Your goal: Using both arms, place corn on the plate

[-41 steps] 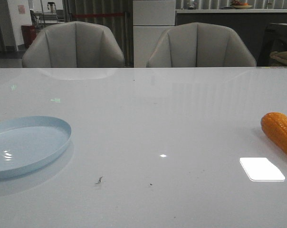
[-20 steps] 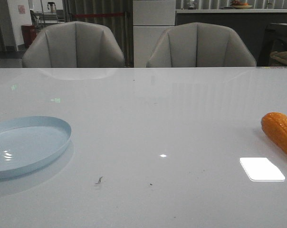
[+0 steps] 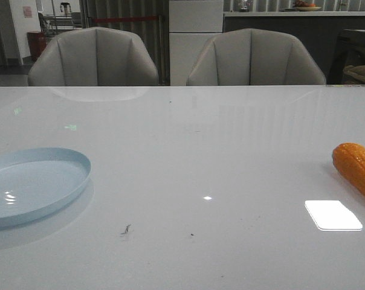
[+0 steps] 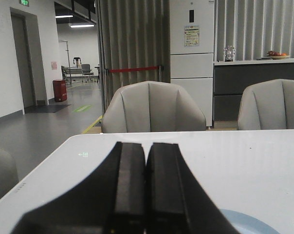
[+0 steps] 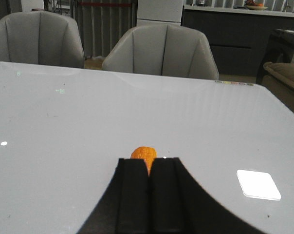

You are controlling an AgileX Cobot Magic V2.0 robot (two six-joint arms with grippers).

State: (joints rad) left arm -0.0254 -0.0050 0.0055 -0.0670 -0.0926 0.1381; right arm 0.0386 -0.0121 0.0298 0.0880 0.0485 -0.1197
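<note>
The orange corn (image 3: 356, 167) lies on the white table at the far right, partly cut off by the front view's edge. The pale blue plate (image 3: 34, 181) sits at the far left, with nothing on it. Neither gripper shows in the front view. In the left wrist view my left gripper (image 4: 147, 145) is shut and holds nothing, and a sliver of the plate (image 4: 251, 223) shows beside its fingers. In the right wrist view my right gripper (image 5: 150, 160) is shut and empty. The tip of the corn (image 5: 143, 152) shows just beyond its fingertips, on the table.
Two grey chairs (image 3: 95, 57) (image 3: 255, 59) stand behind the table's far edge. A bright light reflection (image 3: 332, 215) lies on the table in front of the corn. Small dark specks (image 3: 126, 229) mark the table near the front.
</note>
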